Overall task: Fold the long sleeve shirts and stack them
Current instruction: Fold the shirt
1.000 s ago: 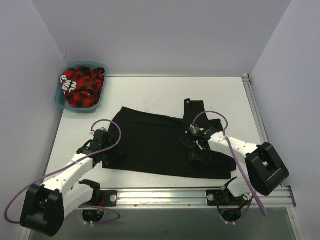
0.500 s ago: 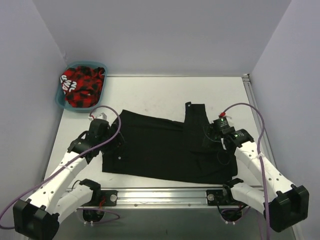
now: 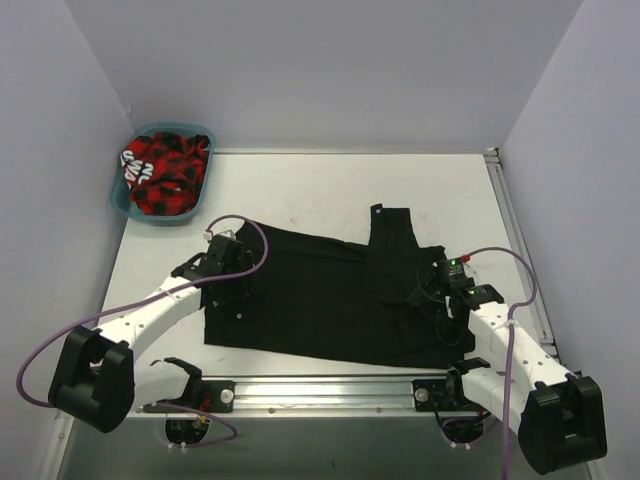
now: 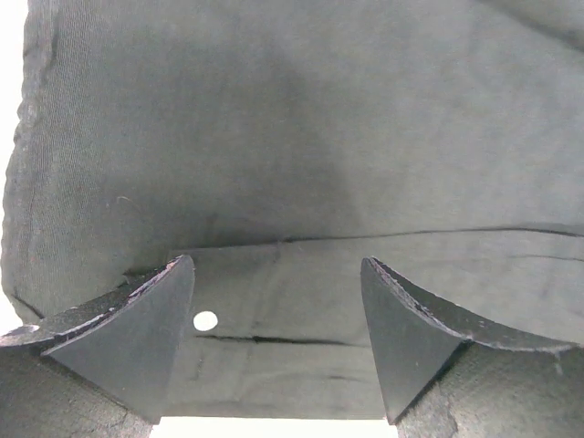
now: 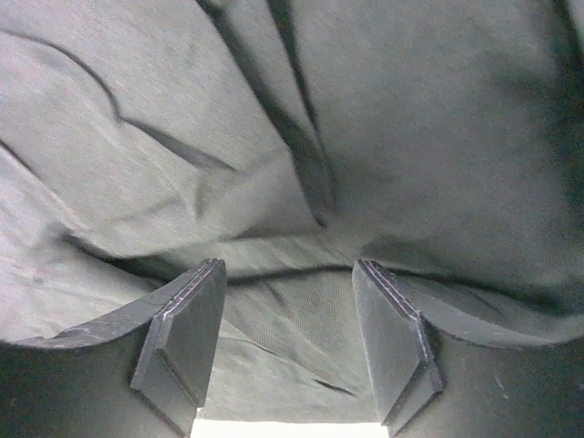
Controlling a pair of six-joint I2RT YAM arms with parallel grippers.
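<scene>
Shirt: plain black cloth long sleeve shirt (image 3: 310, 300) lies spread along the near edge of the worktop (image 3: 330, 190).
Left tool (image 4: 278, 274): jaws wide, empty, above its left end near a small pale button (image 4: 205, 320).
Right tool (image 5: 287, 274): jaws apart, empty, above creased cloth at its right end.
Risk: a pinch catching only one layer, or bunched creases, would skew the fold.

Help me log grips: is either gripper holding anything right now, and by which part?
Nothing is held. The left gripper and right gripper both stand open over the plain black cloth shirt, no fabric pinched.
</scene>
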